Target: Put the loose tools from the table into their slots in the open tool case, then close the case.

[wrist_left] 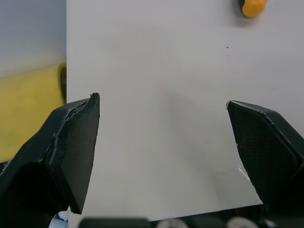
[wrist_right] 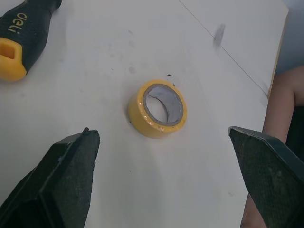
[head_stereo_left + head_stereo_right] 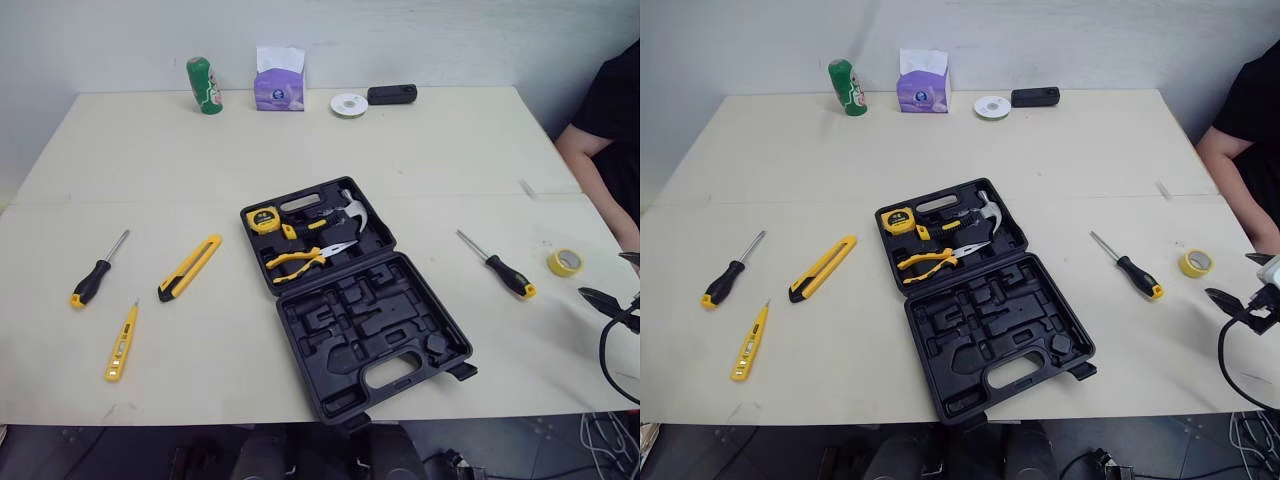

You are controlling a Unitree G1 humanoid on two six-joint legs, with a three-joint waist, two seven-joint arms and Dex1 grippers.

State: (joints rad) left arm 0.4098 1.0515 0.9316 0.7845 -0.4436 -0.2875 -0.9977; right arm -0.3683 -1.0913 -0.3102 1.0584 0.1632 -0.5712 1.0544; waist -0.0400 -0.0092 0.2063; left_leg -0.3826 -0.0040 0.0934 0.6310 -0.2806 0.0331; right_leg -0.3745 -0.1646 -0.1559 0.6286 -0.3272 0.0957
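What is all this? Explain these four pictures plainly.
This is a two-armed humanoid robot. Two pictures come from its head, looking down at a table; the other two come from cameras on its wrists. On the table lies an open tool case, with loose tools around: a screwdriver, a utility knife and a yellow tester pen on the robot's left, a second screwdriver and a yellow tape roll on its right. The left tool and the right tool are both open and hold nothing; the right one faces the tape roll.
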